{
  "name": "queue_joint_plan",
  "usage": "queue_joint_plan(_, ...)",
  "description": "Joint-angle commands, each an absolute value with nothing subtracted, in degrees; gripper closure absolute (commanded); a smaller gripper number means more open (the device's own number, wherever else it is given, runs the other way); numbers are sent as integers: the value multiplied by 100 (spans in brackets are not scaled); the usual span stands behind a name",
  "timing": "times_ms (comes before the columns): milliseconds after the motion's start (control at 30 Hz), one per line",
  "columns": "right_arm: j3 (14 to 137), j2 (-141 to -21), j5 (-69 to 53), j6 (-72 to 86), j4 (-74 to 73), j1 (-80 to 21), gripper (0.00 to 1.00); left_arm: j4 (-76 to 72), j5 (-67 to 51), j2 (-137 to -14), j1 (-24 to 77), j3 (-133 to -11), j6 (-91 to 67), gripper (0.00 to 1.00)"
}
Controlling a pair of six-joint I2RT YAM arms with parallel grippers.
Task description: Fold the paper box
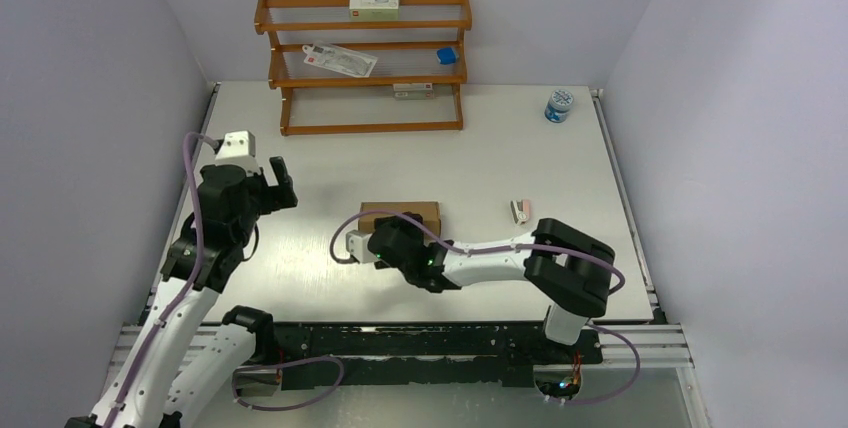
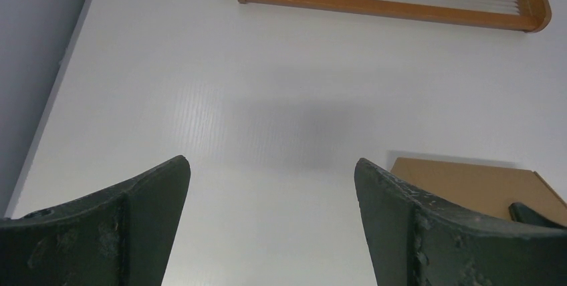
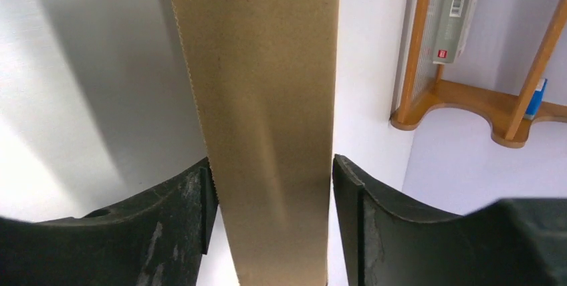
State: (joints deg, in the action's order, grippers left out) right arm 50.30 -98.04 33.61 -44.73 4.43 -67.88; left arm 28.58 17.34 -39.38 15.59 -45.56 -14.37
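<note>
Right gripper (image 3: 271,166): fingers pressed against both long sides of the paper box (image 3: 261,65), pinching it. Box lies mid-table (image 1: 520,148). Left gripper (image 2: 271,161): fingers spread wide, over bare surface left of box. Wooden rack (image 1: 365,128) at far edge.

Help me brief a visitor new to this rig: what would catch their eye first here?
First, the brown paper box in the middle of the table, gripped near its middle by the right claw, which presses on both its sides. Next, the left claw hanging open over bare surface further left. Then the orange wooden rack at the far edge, holding printed cartons.
</note>
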Motion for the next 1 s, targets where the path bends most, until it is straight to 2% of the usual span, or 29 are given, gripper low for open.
queue_joint_plan(0, 4846, -9894, 3808, -4204, 621, -7094, 32, 2786, 1652, -3797, 1600, -4509, -1460, 3)
queue_joint_plan(133, 4835, -9749, 3835, -3583, 167, -7289, 23, 2764, 1572, -3719, 1598, -4485, -1459, 3)
queue_joint_plan(333, 4995, -9201, 3581, -2589, -604, -7392, 0, 2737, 1444, -3599, 1667, -4452, -1413, 3)
queue_joint_plan(567, 5251, -8451, 3232, -1318, -785, -7012, 0, 2670, 1890, -3234, 2236, -4303, -1338, 3)
queue_joint_plan(767, 5382, -7989, 2638, 510, -777, -5498, 0, 2479, 2189, -2727, 2269, -4015, -1496, 3)
queue_joint_plan(967, 4898, -7137, 3007, 1675, -835, -4116, 0, 2583, 2615, -2448, 2268, -4052, -1551, 3)
